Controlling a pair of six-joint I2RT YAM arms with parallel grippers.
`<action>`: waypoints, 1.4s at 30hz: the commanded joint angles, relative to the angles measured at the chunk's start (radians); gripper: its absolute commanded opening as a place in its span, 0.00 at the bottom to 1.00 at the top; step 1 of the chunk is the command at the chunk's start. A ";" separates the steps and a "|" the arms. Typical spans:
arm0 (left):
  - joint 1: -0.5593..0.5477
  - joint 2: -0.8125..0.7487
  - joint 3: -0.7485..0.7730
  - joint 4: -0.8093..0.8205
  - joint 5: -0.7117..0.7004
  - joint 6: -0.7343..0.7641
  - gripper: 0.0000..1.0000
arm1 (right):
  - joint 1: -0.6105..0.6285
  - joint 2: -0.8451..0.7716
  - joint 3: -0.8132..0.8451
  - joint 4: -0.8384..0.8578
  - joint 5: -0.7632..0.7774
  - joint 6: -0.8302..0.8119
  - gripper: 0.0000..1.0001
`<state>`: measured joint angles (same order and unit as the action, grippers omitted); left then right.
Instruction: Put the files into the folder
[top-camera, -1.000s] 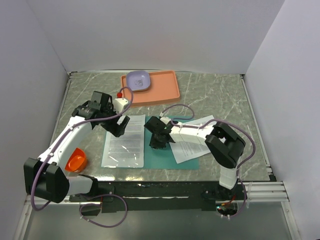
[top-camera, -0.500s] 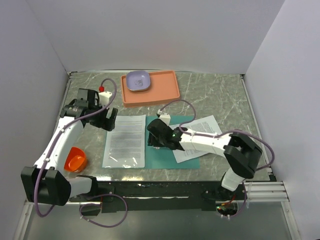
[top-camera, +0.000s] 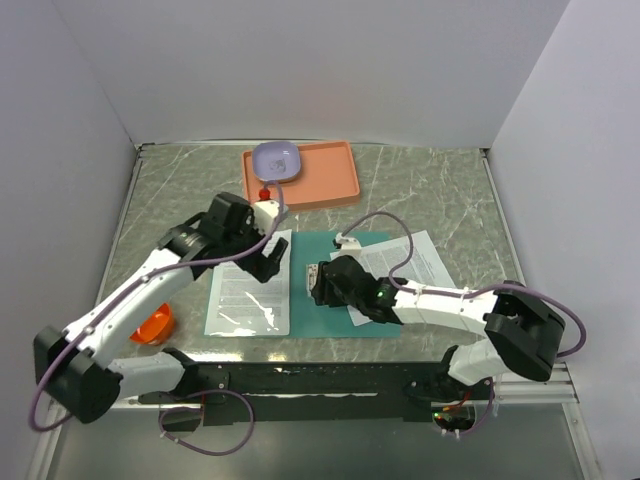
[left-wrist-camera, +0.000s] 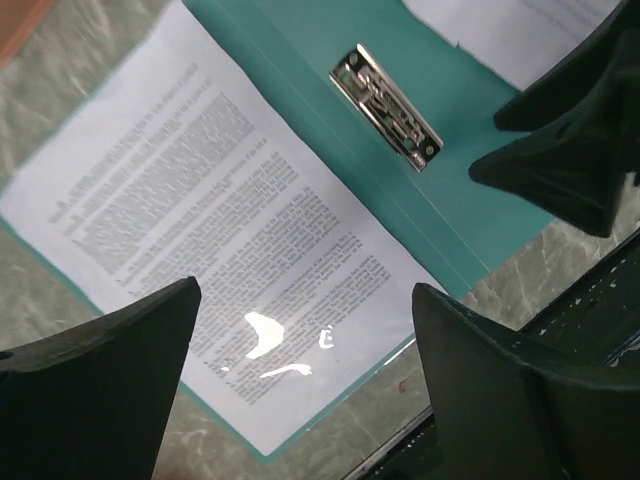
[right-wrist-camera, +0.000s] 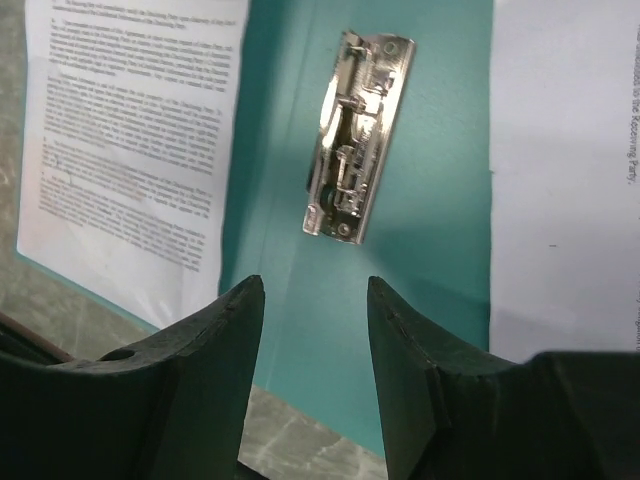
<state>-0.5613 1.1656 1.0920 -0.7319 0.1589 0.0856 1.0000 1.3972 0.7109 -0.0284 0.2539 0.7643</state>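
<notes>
Folder (right-wrist-camera: 440, 200) of matte teal card, shiny metal clip (right-wrist-camera: 358, 135), possibly glossy sheet (right-wrist-camera: 130, 130)

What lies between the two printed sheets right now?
Between the left sheet and the right sheet lies a bare strip of the teal folder with its metal clip, clearest in the right wrist view.

Orange-pink tray (top-camera: 320, 185) at the far side of the marble table (top-camera: 440, 200), lavender dish (top-camera: 275, 161) in its left corner; orange bowl (top-camera: 152, 324), possibly, half hidden near-left.
</notes>
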 joint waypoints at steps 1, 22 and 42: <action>-0.026 0.045 -0.023 0.087 -0.019 -0.079 0.93 | -0.070 -0.049 -0.059 0.111 -0.094 0.039 0.54; -0.092 0.359 -0.050 0.235 0.079 -0.242 0.67 | -0.179 0.186 -0.099 0.360 -0.297 0.115 0.23; -0.146 0.491 -0.081 0.305 0.093 -0.257 0.41 | -0.196 0.301 -0.137 0.447 -0.314 0.213 0.13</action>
<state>-0.7055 1.6394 1.0187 -0.4656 0.2417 -0.1619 0.8062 1.6611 0.5854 0.4290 -0.0872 0.9554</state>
